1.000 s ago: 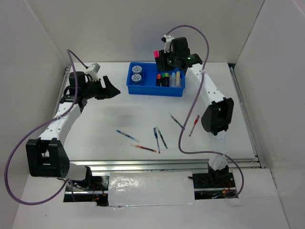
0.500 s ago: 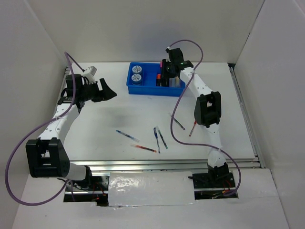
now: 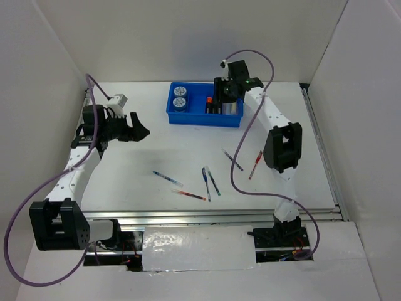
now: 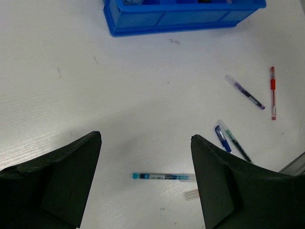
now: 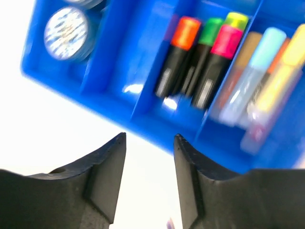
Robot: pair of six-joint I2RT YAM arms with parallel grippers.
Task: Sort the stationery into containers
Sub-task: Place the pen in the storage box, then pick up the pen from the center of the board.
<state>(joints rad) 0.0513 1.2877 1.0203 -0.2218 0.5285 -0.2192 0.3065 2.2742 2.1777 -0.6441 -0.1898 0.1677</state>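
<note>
Left gripper: 9 o'clock side of the table; fingers spread wide, nothing between
Pens: loose on the table, 6 o'clock of the tray
Tray: 12 o'clock; discs in the left end compartment
Right gripper: above the tray; fingers apart, empty; pink marker lies beside the green one

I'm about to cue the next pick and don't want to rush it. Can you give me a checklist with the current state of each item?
1. Right gripper empty: ok, jaws apart, nothing between them.
2. Pink marker inside the blue tray: ok, beside the orange marker and green marker.
3. Left gripper open and empty: ok.
4. Table sorted: not ok, a red pen, a teal-tipped pen and others lie loose on it.
5. Right gripper high enough above the tray wall: ok.
</note>
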